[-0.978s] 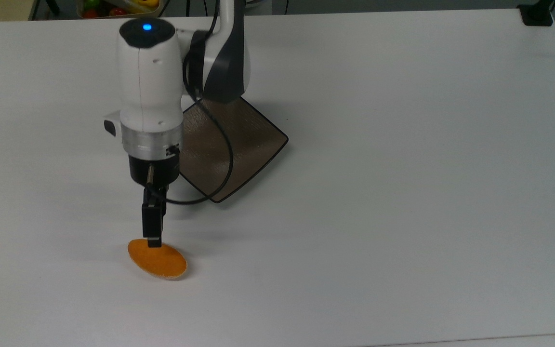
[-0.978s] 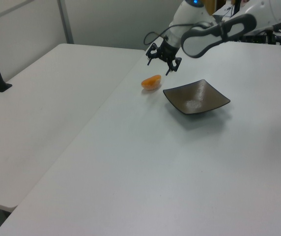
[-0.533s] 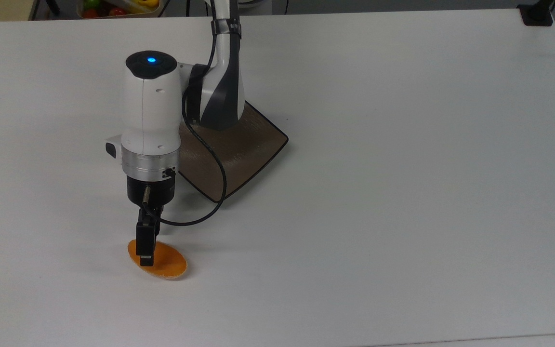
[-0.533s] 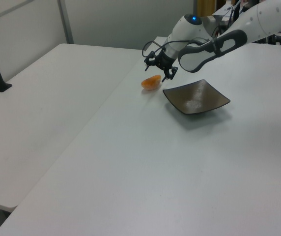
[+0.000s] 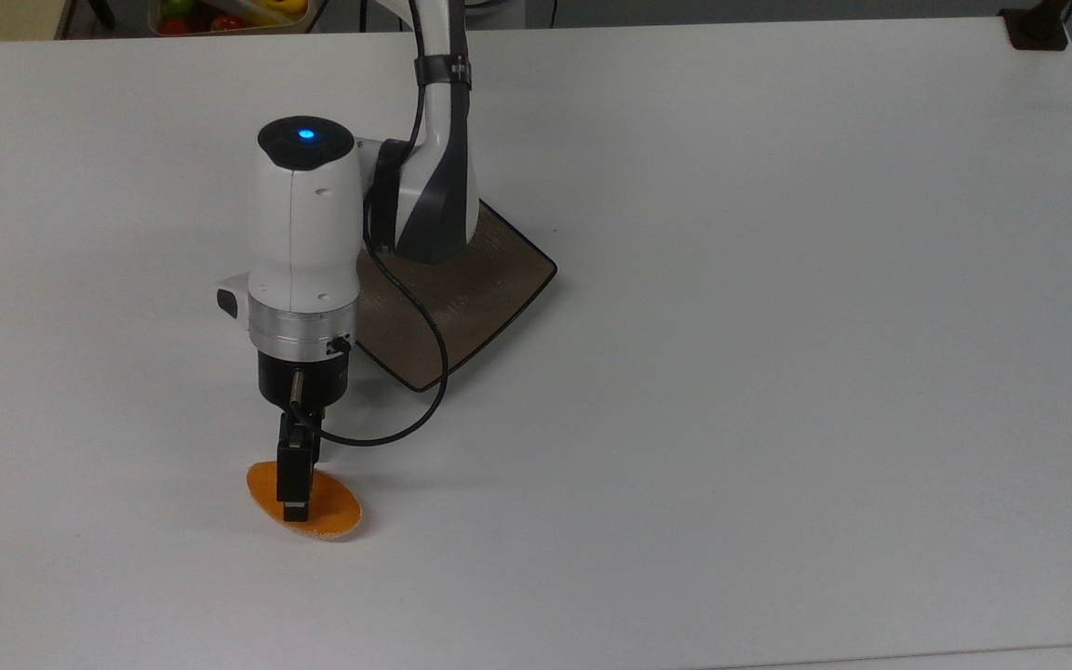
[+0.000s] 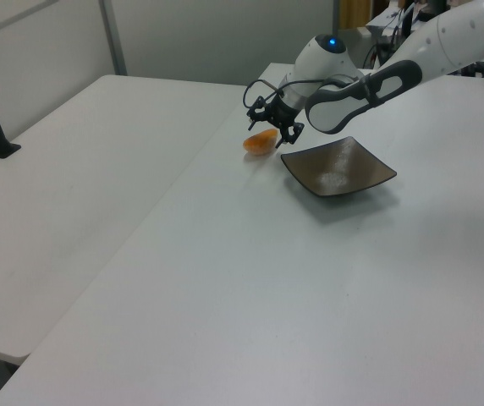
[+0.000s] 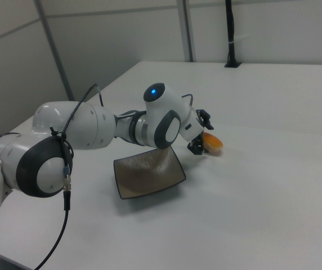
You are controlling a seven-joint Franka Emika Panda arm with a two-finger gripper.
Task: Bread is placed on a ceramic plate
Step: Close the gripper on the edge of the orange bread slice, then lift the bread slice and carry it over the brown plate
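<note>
White table [image 5: 778, 372], tool [image 5: 296, 491] over bread [image 5: 331, 510]

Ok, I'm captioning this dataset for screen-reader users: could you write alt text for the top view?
A white robot arm reaches down over a white table, its gripper right over a small orange oval of bread lying on the tabletop. Behind the arm sits a square brown ceramic plate, apart from the bread and partly hidden by the arm.
</note>
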